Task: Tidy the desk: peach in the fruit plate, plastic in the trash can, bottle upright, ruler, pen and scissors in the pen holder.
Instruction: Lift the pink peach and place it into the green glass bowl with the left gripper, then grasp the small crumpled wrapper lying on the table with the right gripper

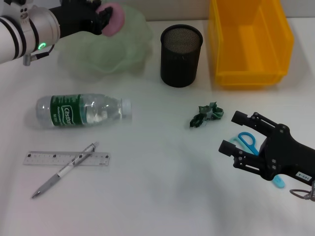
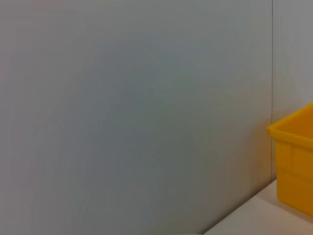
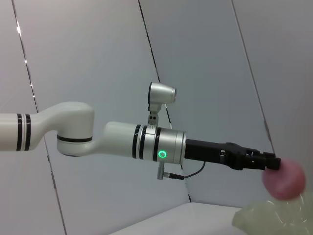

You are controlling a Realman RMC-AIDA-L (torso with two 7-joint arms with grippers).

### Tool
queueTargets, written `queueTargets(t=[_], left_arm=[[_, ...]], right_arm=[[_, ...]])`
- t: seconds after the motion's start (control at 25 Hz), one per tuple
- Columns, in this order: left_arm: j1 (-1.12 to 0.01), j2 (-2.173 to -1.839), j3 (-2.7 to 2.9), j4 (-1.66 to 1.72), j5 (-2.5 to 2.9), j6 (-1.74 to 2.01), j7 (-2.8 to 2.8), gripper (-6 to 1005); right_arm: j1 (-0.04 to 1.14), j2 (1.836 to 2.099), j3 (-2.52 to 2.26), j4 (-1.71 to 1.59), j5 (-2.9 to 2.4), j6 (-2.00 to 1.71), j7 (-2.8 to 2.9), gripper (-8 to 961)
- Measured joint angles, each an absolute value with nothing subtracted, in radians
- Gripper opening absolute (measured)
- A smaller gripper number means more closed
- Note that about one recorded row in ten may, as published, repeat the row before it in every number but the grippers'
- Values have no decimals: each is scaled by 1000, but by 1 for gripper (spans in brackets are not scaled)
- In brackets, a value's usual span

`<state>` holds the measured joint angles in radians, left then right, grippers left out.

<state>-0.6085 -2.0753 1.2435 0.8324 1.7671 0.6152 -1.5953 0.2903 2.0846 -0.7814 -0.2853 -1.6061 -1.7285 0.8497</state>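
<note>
Pinched in the left gripper (image 1: 102, 18), the peach (image 1: 114, 18) is held over the plate (image 1: 106, 54) at 11 o'clock; released high, it could bounce out; the right gripper (image 1: 237, 132) is spread

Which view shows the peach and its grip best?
The right wrist view: the peach shows side-on, clamped by the left gripper above the fruit plate. The head view shows it partly hidden by the fingers. The left wrist view misses it.

Pink peach (image 1: 114, 18), pale green fruit plate (image 1: 106, 54), black mesh pen holder (image 1: 181, 55), yellow bin (image 1: 250, 42), blue scissors (image 1: 247, 141).
</note>
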Motion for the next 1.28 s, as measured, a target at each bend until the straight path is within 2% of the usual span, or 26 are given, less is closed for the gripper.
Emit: queueTargets(t=[0.56, 0.8, 0.88, 1.0, 1.08, 1.16, 1.28], left_arm=[[-596, -2073, 1244, 837, 1705, 612, -1595, 551], [-543, -2067, 1235, 918, 1699, 845, -1595, 667], [-543, -2067, 1235, 918, 1699, 845, -1595, 663], [-463, -2066, 1231, 1024, 1634, 1016, -1587, 656], [-463, -2066, 1231, 1024, 1634, 1016, -1587, 655], [-398, -2064, 1178, 1066, 1538, 1214, -1541, 655], [-390, -2064, 1153, 1064, 1526, 1271, -1532, 654]], right_arm=[[284, 2085, -779, -283, -1606, -1729, 850, 818], [284, 2085, -777, -282, -1606, -1729, 850, 818], [284, 2085, -777, -282, -1606, -1729, 850, 818], [286, 2085, -778, -282, -1606, -1725, 850, 817], [287, 2085, -778, -282, -1606, -1723, 850, 817], [289, 2085, -778, -282, -1606, -1721, 850, 817], [291, 2084, -778, -282, -1606, -1721, 850, 817]])
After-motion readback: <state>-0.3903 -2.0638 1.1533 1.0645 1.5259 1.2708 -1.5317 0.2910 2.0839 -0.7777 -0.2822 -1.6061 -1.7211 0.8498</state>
